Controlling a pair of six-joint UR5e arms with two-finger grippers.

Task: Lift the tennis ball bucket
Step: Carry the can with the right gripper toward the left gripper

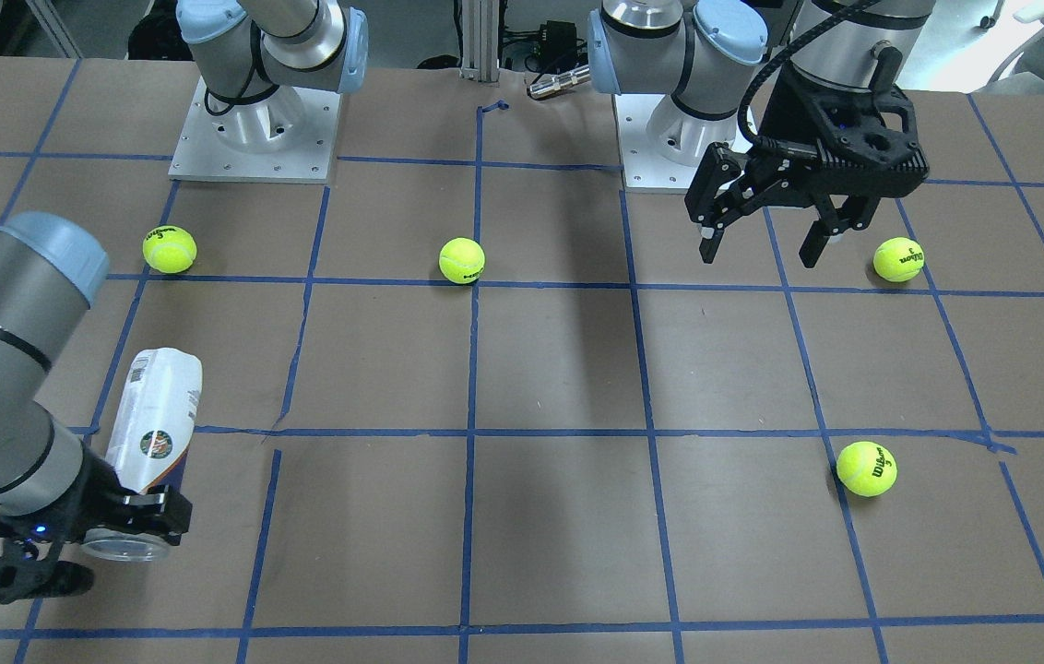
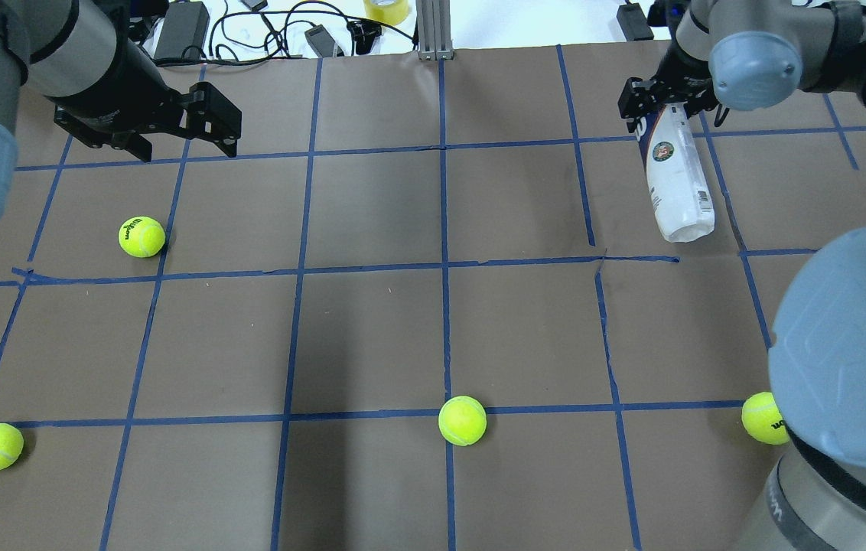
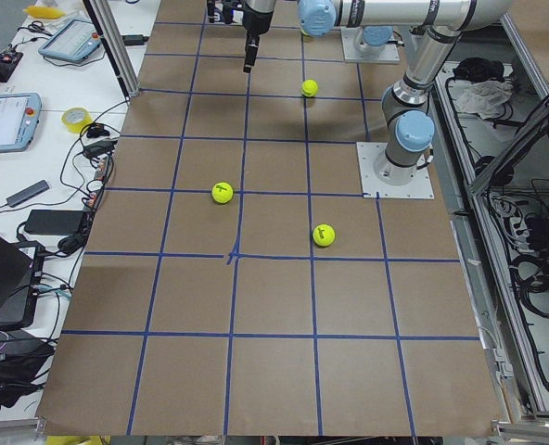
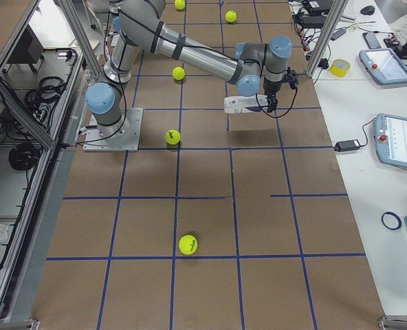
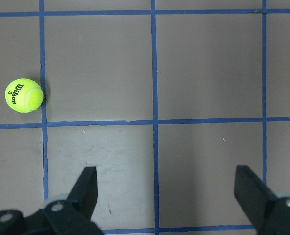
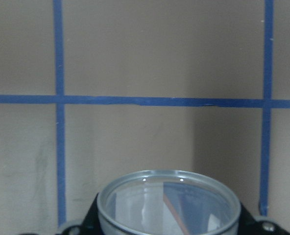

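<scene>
Gripping tennis ball bucket at rim end | right pincer clamped on it | left pincer apart

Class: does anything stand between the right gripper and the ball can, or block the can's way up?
Nothing visible does. The right gripper is shut on the can, and the tennis balls lie well apart from it.

The tennis ball bucket hangs over the table's right side, its far end between the right gripper's fingers. The left gripper hangs above the left side, where two tennis balls lie apart. A third ball lies centrally and a fourth ball on the right.
</scene>
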